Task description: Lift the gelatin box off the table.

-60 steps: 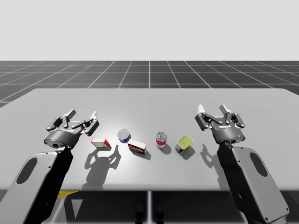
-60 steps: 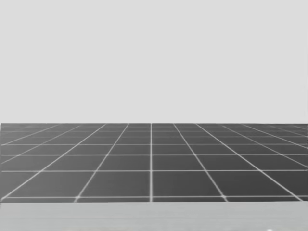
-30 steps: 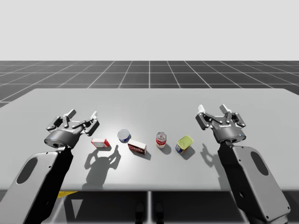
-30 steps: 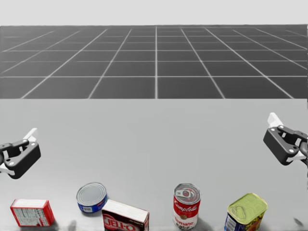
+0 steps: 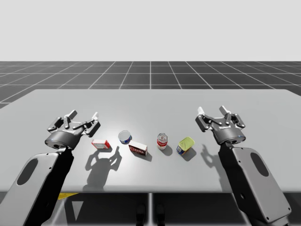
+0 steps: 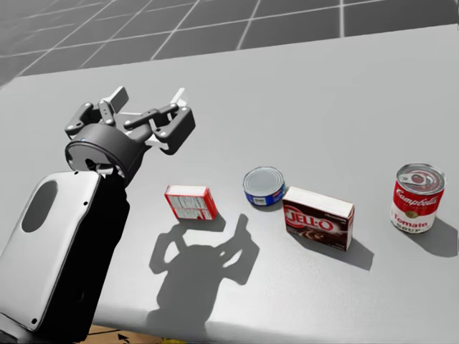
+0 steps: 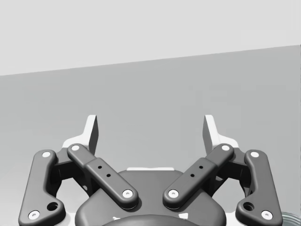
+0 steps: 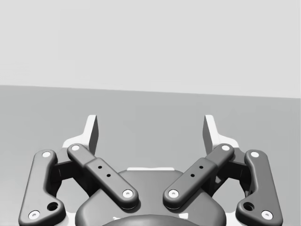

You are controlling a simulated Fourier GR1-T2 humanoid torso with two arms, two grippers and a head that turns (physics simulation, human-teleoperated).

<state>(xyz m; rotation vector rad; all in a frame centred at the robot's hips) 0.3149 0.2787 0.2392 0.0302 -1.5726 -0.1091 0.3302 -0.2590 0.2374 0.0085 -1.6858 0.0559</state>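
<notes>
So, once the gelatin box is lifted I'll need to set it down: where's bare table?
The table beyond the row is bare, as is the stretch between the yellow-topped can and my right arm. Crowded: flat blue can beside dark red box.

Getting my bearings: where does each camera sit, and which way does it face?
High view: fixed above the table, angled down across it; both arms enter from below, left gripper and right gripper open.
Head view: on my head, tilted down at the red-and-white box and dark red box; my left arm shows.
Left wrist view: on my left hand, looking along the left gripper across the table.
Right wrist view: likewise, right gripper.
Shared: high and head views both show the left gripper near the red-and-white box.
</notes>
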